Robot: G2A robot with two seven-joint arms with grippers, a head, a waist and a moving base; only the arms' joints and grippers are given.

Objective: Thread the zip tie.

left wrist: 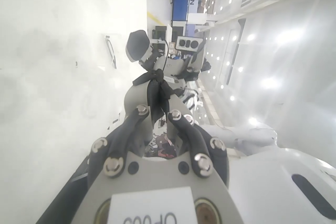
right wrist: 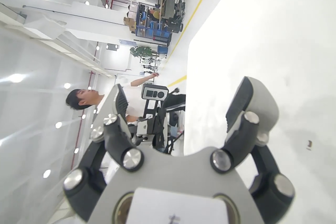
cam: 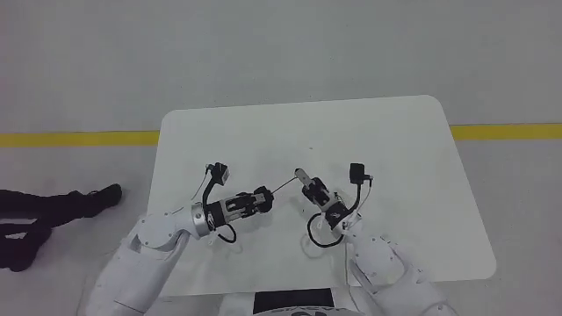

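Pinching the zip tie (cam: pixel 281 186) in my left claw (cam: pixel 267 197), I am offering its tip to my open right claw (cam: pixel 299 175).

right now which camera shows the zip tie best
The top view: the zip tie reads as a thin dark line from the left pincer toward the open right pincer, above the table. The left wrist view gives a dark strip clamped end-on in its pincer. The right wrist view looks past its own pincer at the table.
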